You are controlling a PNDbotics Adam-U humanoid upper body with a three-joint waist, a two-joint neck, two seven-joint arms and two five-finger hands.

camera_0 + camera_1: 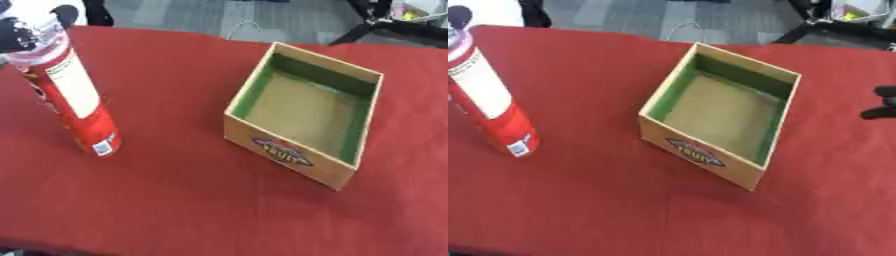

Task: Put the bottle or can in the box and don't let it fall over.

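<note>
My left hand (22,31) is open at the top of the upright red can (74,100), left of the empty box (302,117). Only my right hand's (881,104) fingertips show at the edge; whether open or clenched, I cannot tell.

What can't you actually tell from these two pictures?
- Left hand: a blurred dark shape at the top of the red can in the left eye view; its fingers cannot be made out.
- Right hand: cut off by the right eye view's right edge; only dark tips show.
- Box: its front label is too blurred to read beyond the word FRUIT.
- Can's label text: too small.
</note>
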